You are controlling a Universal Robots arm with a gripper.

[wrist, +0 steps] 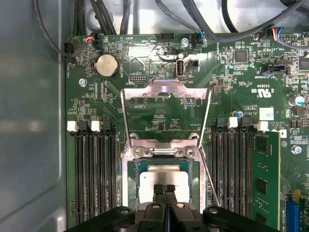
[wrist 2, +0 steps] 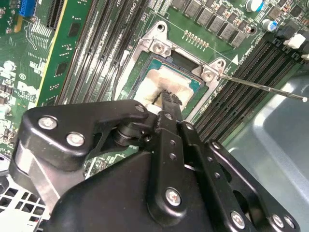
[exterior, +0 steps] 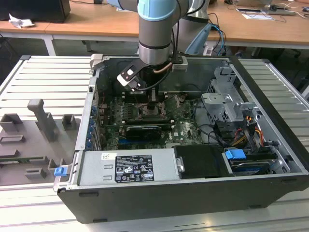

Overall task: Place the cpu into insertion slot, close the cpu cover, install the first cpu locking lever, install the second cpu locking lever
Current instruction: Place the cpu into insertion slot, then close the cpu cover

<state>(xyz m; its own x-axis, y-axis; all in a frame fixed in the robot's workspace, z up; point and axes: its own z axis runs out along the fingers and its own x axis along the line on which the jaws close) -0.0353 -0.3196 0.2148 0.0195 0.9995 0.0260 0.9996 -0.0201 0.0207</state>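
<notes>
Gripper (wrist: pixel 164 189), tips pinched together on nothing, sits over the socketed cpu (wrist: pixel 149 180) — light, stiff, likely fragile, best taken by its edges — cpu cover (wrist: pixel 166 89) open.

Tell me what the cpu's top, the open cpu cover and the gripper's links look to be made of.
The cpu: metal lid, dull silvery-grey, softly reflecting light. The cpu cover: sheet metal, bright bare finish, with glare along its bent edge. The gripper: matte black, bolted links; anodised metal or hard plastic, the look leaves it open.
</notes>
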